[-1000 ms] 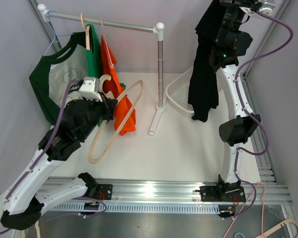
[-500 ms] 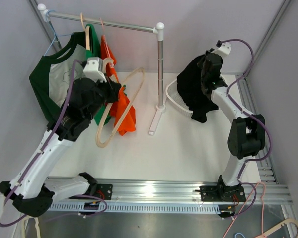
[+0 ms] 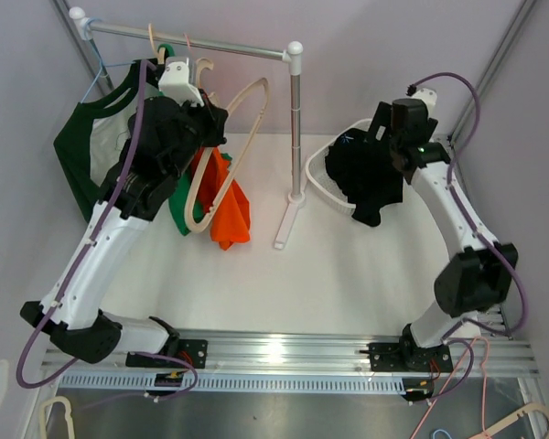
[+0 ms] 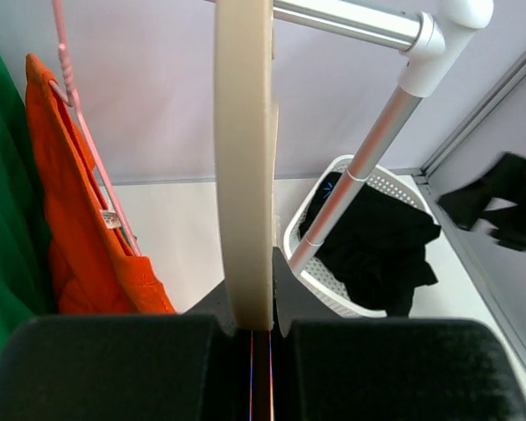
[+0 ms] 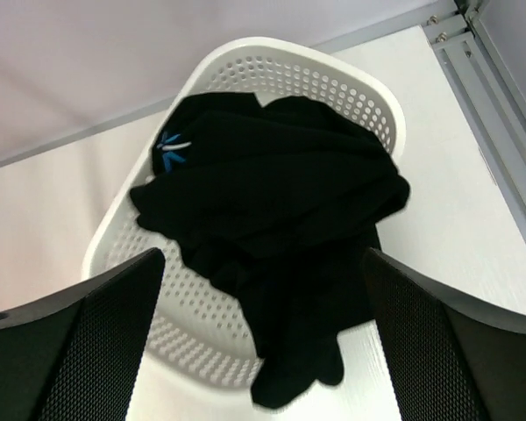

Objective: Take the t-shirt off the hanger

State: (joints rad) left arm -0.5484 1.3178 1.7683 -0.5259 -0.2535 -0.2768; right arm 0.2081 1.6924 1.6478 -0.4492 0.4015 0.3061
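Observation:
The black t-shirt (image 3: 361, 174) lies bunched in the white perforated basket (image 3: 322, 187), one corner spilling over the rim onto the table. My right gripper (image 3: 398, 128) hovers above it, open, with nothing between its fingers (image 5: 96, 342); in the right wrist view the t-shirt (image 5: 280, 210) fills the basket (image 5: 333, 79) below. My left gripper (image 3: 206, 114) is shut on the bare beige wooden hanger (image 3: 227, 146), held high by the rack's rail (image 3: 220, 44). In the left wrist view the hanger (image 4: 244, 175) runs straight up out of the closed jaws.
A green-and-white shirt (image 3: 101, 137) and an orange shirt (image 3: 227, 206) hang from the rail at left. The rack's upright pole (image 3: 296, 128) and its foot stand between the arms, beside the basket. Grey walls close in on both sides.
My right arm came down from high with the black t-shirt, set it into the basket and opened. My left arm raised the bare hanger up toward the rail.

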